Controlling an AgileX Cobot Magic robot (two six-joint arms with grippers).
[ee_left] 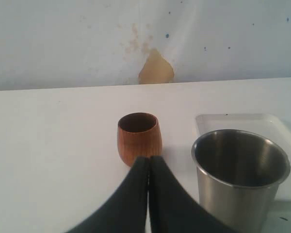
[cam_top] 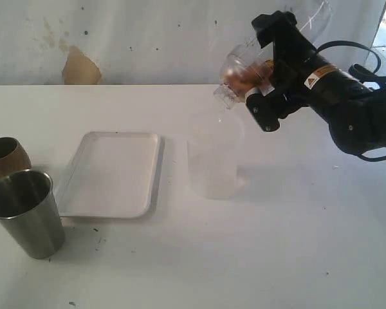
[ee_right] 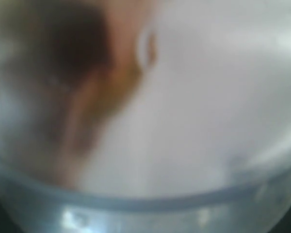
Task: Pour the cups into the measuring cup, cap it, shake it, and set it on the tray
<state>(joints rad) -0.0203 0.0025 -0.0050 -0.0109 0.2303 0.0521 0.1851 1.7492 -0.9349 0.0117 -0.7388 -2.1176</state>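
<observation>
Robot scene on a white bench point(cam_top: 276, 244); the right tool point(cam_top: 267, 74) hangs in the air, its jaws spread wide and clamped on either side of the clear measuring cup point(cam_top: 235, 67); the cup lies tipped on its side in that grip, well above the bench; brownish contents show through the plastic at the end pointing away from the arm; the right wrist view gives only a blur of clear plastic with a brown smear, too soft to tell more. Below this tool and a little ahead of it, a frosted beaker point(cam_top: 213, 161) stands upright on the bench, apart from the held cup; the white tray point(cam_top: 112, 174) lies flat on the far side of the beaker from the right tool. The left tool point(ee_left: 148, 162) is fully closed, its two dark fingers pressed together and holding nothing; just ahead of its tips the brown cup point(ee_left: 139, 138) stands upright, and whether the tips touch it cannot be told; the steel tumbler point(ee_left: 240, 179) stands upright beside this tool, on its tray side, close to the tray's corner.
</observation>
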